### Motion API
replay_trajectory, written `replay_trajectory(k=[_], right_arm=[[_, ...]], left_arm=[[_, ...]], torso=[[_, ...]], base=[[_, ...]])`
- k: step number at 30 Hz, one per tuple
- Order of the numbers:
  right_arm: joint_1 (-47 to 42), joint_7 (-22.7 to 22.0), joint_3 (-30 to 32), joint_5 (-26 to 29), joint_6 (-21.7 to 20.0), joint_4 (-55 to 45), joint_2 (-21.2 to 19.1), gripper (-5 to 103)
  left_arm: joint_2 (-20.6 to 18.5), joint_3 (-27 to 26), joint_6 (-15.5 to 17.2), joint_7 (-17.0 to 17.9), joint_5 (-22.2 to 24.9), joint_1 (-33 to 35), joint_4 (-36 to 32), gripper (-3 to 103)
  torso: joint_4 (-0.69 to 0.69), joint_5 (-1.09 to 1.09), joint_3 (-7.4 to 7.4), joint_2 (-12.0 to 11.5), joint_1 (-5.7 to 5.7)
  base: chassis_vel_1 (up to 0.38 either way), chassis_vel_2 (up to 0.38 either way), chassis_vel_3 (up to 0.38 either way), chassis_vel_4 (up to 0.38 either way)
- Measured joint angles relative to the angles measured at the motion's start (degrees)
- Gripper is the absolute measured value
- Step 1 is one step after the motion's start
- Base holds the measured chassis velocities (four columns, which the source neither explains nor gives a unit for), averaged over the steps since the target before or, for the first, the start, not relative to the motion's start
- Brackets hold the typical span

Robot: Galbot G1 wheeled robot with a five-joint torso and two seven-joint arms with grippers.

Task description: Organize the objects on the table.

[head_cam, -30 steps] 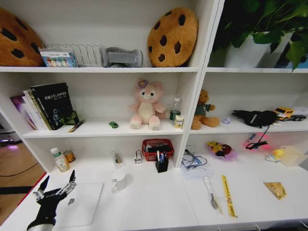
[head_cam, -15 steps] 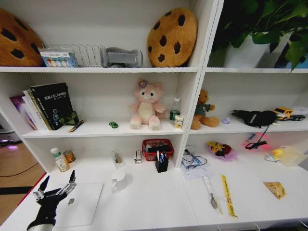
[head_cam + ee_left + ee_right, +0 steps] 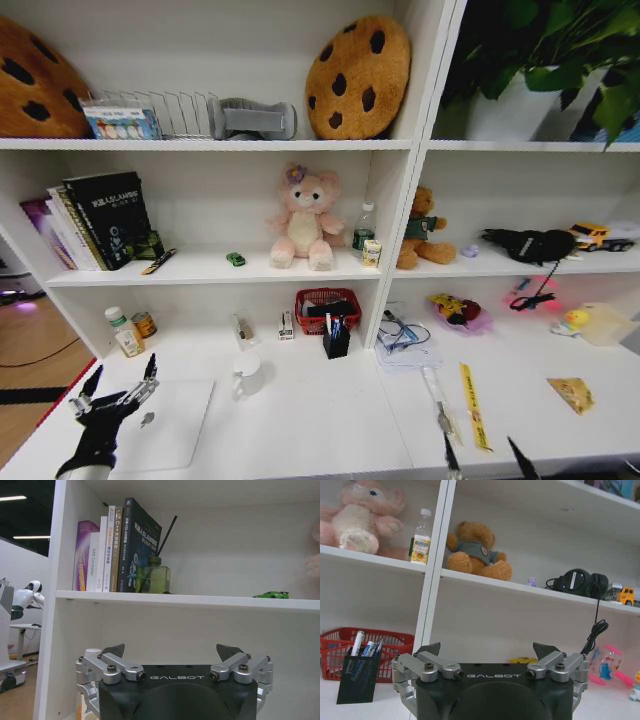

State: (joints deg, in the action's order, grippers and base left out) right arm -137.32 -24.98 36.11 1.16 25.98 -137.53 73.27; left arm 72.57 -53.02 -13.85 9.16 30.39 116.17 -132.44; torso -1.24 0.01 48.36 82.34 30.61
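At the front left corner of the table (image 3: 330,420) lies the slim silver laptop (image 3: 170,425), lid shut, its near left part hidden behind the left gripper (image 3: 118,388). That gripper hangs over the laptop's left edge, fingers spread apart, nothing between them (the left wrist view shows the same wide gap).

Green toy car (image 3: 236,259): on the middle shelf (image 3: 200,270), left of the pink plush (image 3: 303,220); too small to read detail. It also shows far along the shelf edge in the left wrist view (image 3: 271,595).

Pens (image 3: 334,325): upright in a black holder (image 3: 337,343) at the back of the table, just before the red basket (image 3: 327,308); cap colours hard to tell from the head, a blue cap visible from the right wrist (image 3: 368,648).

Right gripper (image 3: 480,458): cut off at the table's front edge, right half, two dark fingertips set apart, holding nothing. A yellow ruler (image 3: 472,405) lies just behind it.
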Motion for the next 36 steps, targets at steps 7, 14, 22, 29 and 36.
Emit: replay_trajectory(k=[7, 14, 22, 29, 36], right_arm=[[11.0, 0.7, -0.6, 7.6, -15.1, -6.4, -2.4, 100], [17.5, 0.4, 0.4, 11.8, -19.4, -6.4, -4.5, 100], [16.2, 1.4, 1.1, 10.3, -16.3, -5.3, -3.1, 100], [15.8, 1.2, 1.7, 9.1, -15.0, -4.0, -2.8, 100], [16.3, 1.1, 3.6, 9.7, -14.0, -2.4, -3.1, 100]], left_arm=[[0.0, 0.0, 0.0, 0.0, 0.0, 0.0, 0.0, 100], [0.0, 0.0, 0.0, 0.0, 0.0, 0.0, 0.0, 100], [0.0, 0.0, 0.0, 0.0, 0.0, 0.0, 0.0, 100], [0.0, 0.0, 0.0, 0.0, 0.0, 0.0, 0.0, 100], [0.0, 0.0, 0.0, 0.0, 0.0, 0.0, 0.0, 100]], torso=[[-0.01, 0.00, 0.00, 0.0, 0.00], [0.01, -0.01, 0.00, 0.0, 0.01], [-0.01, -0.02, 0.00, 0.0, 0.01], [0.00, -0.02, 0.00, 0.0, 0.01], [0.00, -0.01, 0.00, 0.0, 0.01]], base=[[0.000, 0.000, 0.000, 0.000], [0.000, 0.000, 0.000, 0.000], [0.000, 0.000, 0.000, 0.000], [0.000, 0.000, 0.000, 0.000], [0.000, 0.000, 0.000, 0.000]])
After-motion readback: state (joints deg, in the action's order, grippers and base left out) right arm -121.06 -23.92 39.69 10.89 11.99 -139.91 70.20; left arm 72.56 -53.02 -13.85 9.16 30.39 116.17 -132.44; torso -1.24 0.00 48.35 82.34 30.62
